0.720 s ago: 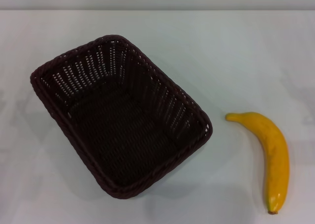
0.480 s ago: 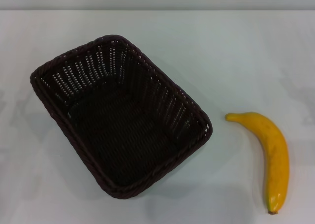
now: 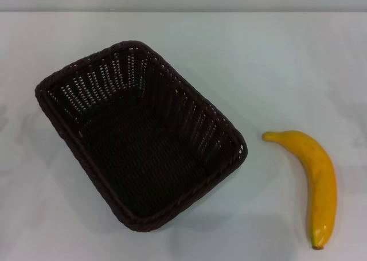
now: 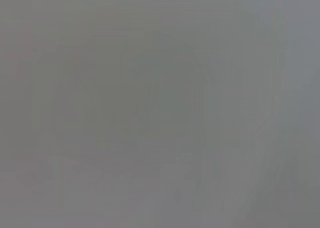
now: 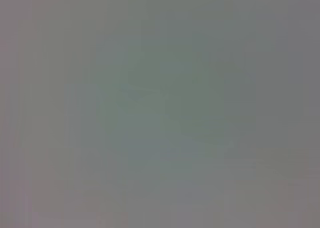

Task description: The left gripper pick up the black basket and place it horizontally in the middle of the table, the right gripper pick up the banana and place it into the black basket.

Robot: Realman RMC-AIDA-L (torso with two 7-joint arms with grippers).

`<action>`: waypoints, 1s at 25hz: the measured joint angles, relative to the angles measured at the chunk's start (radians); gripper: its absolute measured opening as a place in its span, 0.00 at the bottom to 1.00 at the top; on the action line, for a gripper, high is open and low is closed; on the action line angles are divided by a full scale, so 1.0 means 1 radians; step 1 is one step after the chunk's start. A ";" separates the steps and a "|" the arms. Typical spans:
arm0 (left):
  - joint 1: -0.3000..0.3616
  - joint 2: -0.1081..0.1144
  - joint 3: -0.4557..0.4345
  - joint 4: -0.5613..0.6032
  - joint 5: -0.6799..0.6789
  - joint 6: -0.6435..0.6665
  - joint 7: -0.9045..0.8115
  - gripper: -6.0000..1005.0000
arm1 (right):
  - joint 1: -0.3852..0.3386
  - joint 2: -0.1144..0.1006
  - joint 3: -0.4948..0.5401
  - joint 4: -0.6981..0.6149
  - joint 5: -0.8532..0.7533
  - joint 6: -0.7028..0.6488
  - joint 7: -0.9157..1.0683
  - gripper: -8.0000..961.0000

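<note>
Head view: woven black basket [image 3: 140,136] sits askew, smooth curved banana [image 3: 312,180] apart; no grippers visible.

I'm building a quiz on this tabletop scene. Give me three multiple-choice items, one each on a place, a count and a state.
1. Where does the banana lie?
A. inside the basket
B. on the table at the robot's right of the basket
C. at the robot's left of the basket

2. How many bananas are there?
A. one
B. two
C. three

3. How does the black basket sit on the table?
A. upside down
B. on its side
C. upright, empty, at a slant

Answers:
1 B, it rests on bare table apart from the basket.
2 A, a single yellow one shows.
3 C, its dark floor shows with nothing on it.
</note>
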 joint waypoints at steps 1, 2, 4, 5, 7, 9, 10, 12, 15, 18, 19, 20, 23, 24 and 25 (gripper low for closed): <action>0.001 0.003 0.000 0.013 0.009 0.000 -0.018 0.87 | 0.000 0.000 0.000 0.000 0.000 0.001 0.000 0.88; 0.003 0.007 0.000 0.027 0.020 0.000 -0.039 0.87 | -0.001 0.000 0.000 0.000 0.000 0.002 0.001 0.88; 0.008 0.011 0.000 0.059 0.041 0.000 -0.087 0.87 | -0.001 0.000 0.000 0.000 0.000 0.009 0.001 0.88; 0.010 0.015 0.000 0.086 0.056 0.001 -0.125 0.87 | -0.001 0.000 0.000 0.000 0.000 0.012 0.001 0.88; 0.016 0.024 0.000 0.126 0.082 0.001 -0.183 0.87 | -0.001 -0.001 0.000 0.000 -0.001 0.021 0.002 0.88; 0.021 0.033 0.000 0.163 0.106 0.002 -0.233 0.87 | -0.003 -0.002 0.000 0.000 -0.006 0.029 0.002 0.88; 0.024 0.049 0.000 0.217 0.144 0.002 -0.316 0.87 | -0.004 -0.002 0.000 0.000 -0.009 0.032 0.003 0.88; 0.023 0.073 0.000 0.282 0.204 0.002 -0.422 0.87 | -0.006 -0.002 0.000 -0.002 -0.012 0.033 0.003 0.88; 0.019 0.101 0.004 0.383 0.299 0.005 -0.566 0.87 | -0.006 -0.002 0.000 -0.004 -0.014 0.034 0.003 0.88; 0.014 0.142 0.031 0.483 0.367 0.043 -0.695 0.87 | -0.006 -0.001 -0.001 -0.004 -0.014 0.034 0.003 0.88; 0.012 0.166 0.053 0.510 0.384 0.065 -0.742 0.87 | -0.006 -0.001 -0.001 -0.004 -0.014 0.034 0.003 0.88; 0.010 0.185 0.070 0.528 0.394 0.080 -0.776 0.87 | -0.006 -0.001 -0.001 -0.004 -0.014 0.034 0.003 0.88; -0.007 0.262 0.148 0.596 0.431 0.135 -0.926 0.87 | -0.005 -0.001 -0.002 -0.004 -0.014 0.034 0.003 0.88; -0.017 0.281 0.169 0.619 0.448 0.154 -0.971 0.87 | -0.005 -0.001 -0.004 -0.004 -0.014 0.035 0.003 0.88; -0.030 0.298 0.188 0.642 0.469 0.173 -1.021 0.87 | -0.005 -0.001 -0.011 -0.004 -0.015 0.035 0.001 0.88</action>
